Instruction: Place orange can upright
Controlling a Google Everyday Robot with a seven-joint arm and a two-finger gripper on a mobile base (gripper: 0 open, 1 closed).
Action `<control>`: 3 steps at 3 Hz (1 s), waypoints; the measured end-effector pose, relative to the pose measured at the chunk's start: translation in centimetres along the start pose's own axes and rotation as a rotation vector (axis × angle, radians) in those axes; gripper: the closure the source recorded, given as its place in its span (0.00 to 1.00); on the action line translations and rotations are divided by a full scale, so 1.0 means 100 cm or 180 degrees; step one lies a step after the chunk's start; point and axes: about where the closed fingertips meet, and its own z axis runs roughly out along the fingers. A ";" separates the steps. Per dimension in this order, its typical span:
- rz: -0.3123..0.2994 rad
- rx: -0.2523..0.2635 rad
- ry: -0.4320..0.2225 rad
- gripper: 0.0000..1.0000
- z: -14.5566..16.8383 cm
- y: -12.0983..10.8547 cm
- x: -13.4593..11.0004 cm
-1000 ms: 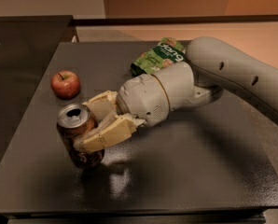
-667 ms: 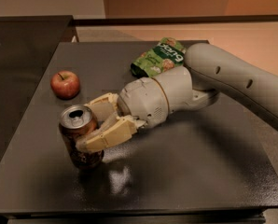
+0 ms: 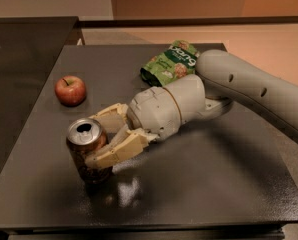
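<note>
A dark grey table (image 3: 229, 184) is being shown under dim, warm light, with a beige wall running behind it. Near the front-left part of this table, the orange can (image 3: 83, 146) is nearly upright, opened end upward. It is being released by the gripper (image 3: 100, 140), whose pale fingers (image 3: 116, 151) are being loosened at opposite sides of the body at about mid-height. The base is being kept at or just above the surface; contact cannot be told for certain. A red apple (image 3: 70, 90) is lying well apart to the rear left, and a green snack bag (image 3: 170, 64) is lying behind the arm (image 3: 259, 91).

The can is being judged light, since its top is already opened, and thin-walled enough to dent, so only a modest squeeze is being called for. Its smooth metal skin is being reckoned slippery. The mid-body hold is being judged sound, on the straight wall and away from the rims. The narrow base is being seen as a tipping risk on release.
</note>
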 end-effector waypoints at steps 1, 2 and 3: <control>-0.0044 -0.0064 0.0090 0.59 0.003 0.002 0.006; -0.0006 -0.0121 0.0207 0.35 0.005 0.004 0.013; 0.0058 -0.0152 0.0295 0.13 0.006 0.005 0.020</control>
